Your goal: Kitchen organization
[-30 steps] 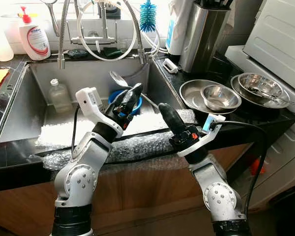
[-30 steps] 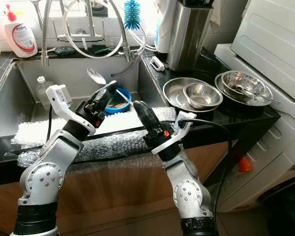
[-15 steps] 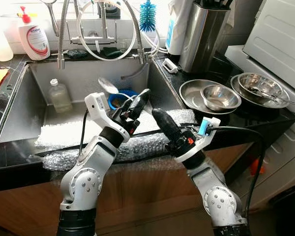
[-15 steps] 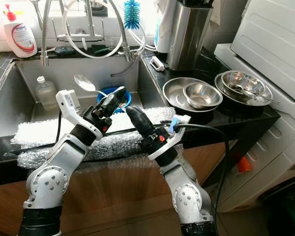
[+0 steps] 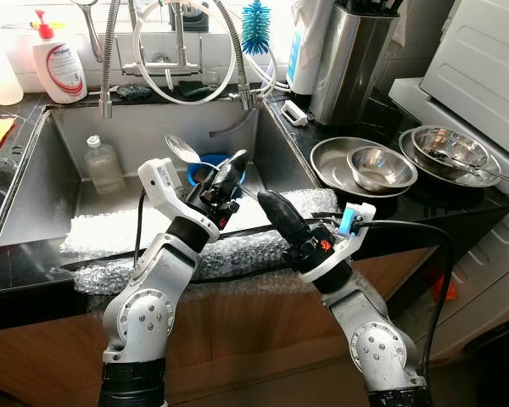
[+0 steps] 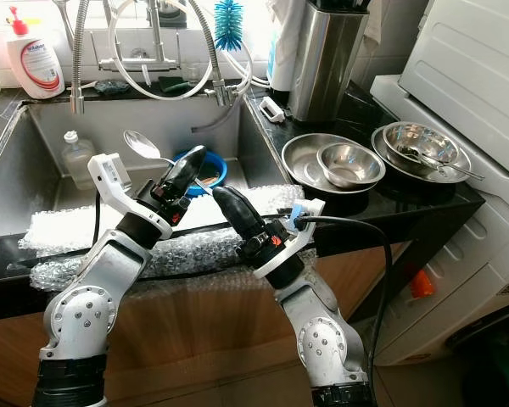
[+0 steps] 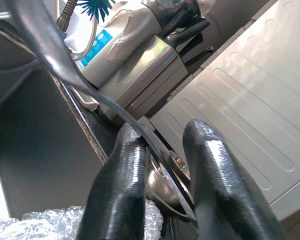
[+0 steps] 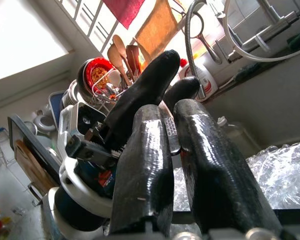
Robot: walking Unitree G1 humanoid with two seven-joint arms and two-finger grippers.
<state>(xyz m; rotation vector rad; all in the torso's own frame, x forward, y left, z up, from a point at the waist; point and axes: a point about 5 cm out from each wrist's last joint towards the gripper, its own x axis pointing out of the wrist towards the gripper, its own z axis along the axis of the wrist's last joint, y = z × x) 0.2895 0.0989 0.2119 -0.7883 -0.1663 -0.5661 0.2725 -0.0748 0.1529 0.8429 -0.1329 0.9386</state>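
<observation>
Above the sink (image 5: 34, 195), the left tool (image 5: 229, 174) is open around a spoon's handle, bowl raised; the right tool (image 5: 270, 206), fingers nearly together, already holds the end of the handle.

Left pincer (image 6: 192, 161) raised over the sink (image 6: 34, 161), open around the handle of a metal spoon (image 6: 141, 144) with its bowl pointing toward the faucet. Right pincer (image 6: 225, 202) just beside it, above bubble wrap (image 6: 110, 233) draped on the sink's front edge. Blue bowl (image 6: 210, 170) behind. Steel bowls (image 6: 339, 165) on the black table (image 6: 390, 208).
</observation>
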